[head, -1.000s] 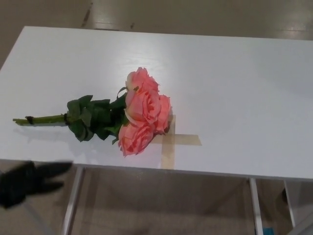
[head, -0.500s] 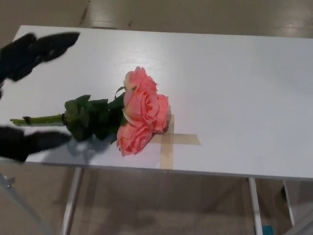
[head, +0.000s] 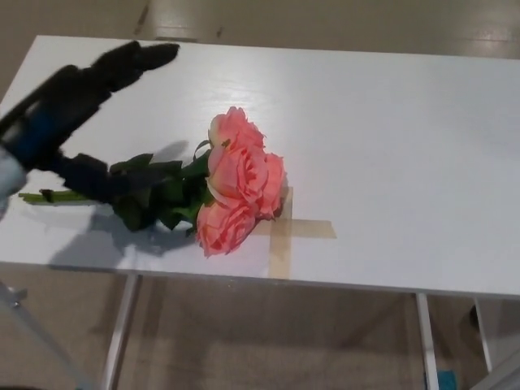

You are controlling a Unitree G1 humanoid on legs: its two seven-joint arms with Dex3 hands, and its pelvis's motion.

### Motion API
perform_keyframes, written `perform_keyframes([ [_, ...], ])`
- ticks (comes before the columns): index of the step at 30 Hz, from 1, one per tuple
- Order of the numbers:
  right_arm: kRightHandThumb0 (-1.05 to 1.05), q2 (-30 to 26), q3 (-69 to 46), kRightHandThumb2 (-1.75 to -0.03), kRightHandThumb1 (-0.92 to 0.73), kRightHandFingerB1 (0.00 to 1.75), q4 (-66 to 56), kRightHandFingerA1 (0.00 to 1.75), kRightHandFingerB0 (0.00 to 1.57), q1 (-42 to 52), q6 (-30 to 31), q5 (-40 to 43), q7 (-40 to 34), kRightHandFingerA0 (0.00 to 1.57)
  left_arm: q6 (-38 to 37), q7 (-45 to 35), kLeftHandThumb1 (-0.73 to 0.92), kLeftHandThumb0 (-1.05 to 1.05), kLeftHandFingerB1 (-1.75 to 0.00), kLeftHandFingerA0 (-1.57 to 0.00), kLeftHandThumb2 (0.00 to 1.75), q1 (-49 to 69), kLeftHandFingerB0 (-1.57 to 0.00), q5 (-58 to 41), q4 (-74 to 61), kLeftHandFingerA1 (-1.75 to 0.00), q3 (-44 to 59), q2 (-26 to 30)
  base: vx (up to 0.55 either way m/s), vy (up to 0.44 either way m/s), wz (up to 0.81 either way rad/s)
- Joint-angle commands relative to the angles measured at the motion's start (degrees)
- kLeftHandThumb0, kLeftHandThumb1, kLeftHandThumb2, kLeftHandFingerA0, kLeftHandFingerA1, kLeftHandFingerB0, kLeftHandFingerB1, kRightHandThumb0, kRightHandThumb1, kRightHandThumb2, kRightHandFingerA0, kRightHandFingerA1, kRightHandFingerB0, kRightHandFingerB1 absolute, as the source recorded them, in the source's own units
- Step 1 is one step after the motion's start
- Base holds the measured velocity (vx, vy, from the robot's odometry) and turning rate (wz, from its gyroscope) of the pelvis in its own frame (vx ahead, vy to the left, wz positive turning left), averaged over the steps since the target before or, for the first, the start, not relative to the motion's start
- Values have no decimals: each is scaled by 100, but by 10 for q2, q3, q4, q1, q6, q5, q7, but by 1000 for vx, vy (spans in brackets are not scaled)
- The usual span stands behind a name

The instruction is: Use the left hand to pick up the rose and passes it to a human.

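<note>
Your left robot hand [head: 77, 122] hovers spread over the rose [head: 203, 183] stem (no writing readable), blooms beyond its thumb.

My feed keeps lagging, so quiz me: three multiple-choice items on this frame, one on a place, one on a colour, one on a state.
1. Where do the blooms lie?
A. Just left of the tape cross
B. At the table's far right corner
C. On the floor

2. What colour are the blooms?
A. White
B. Salmon pink
C. Yellow

3. How is the left hand?
A. Shut on the stem and lifting it
B. Open over the stem end
C. Out of view

Answers:
1 A: the rose rests on the table with its blooms against the tape cross.
2 B: the petals are salmon pink.
3 B: the left hand has its fingers spread apart above the stem.
</note>
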Motion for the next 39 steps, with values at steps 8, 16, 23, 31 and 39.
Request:
perform_keyframes([
  [8, -39, -10, 5, -58, -62, 40, 9, 49, 49, 29, 16, -4, 21, 71, 65, 82, 38, -67, -21, 0, 71, -150, -4, 275, 251, -13, -227, -30, 0, 0, 0],
  [16, -39, -9, -1, -58, -62, 40, 8, 48, 50, 19, 19, 2, 21, 69, 68, 113, 36, -60, -23, 0, 79, -188, 0, 279, 327, -16, -270, -62, 0, 0, 0],
  [23, -38, -7, -6, -58, -62, 40, 6, 48, 51, 12, 20, 6, 27, 70, 65, 148, 37, -61, -21, 0, 79, -216, 0, 306, 393, -15, -311, -95, 0, 0, 0],
  [31, -39, -9, -4, -58, -62, 40, 5, 48, 50, 6, 22, 2, 36, 68, 59, 168, 37, -62, -21, 0, 79, -227, 0, 330, 423, -15, -333, -126, 0, 0, 0],
  [39, -39, -8, -1, -59, -62, 42, 6, 48, 55, 16, 23, -2, 41, 69, 6, 198, 76, -12, -29, -57, 54, -188, -42, 316, 410, -170, -315, -140, 0, 0, 0],
])
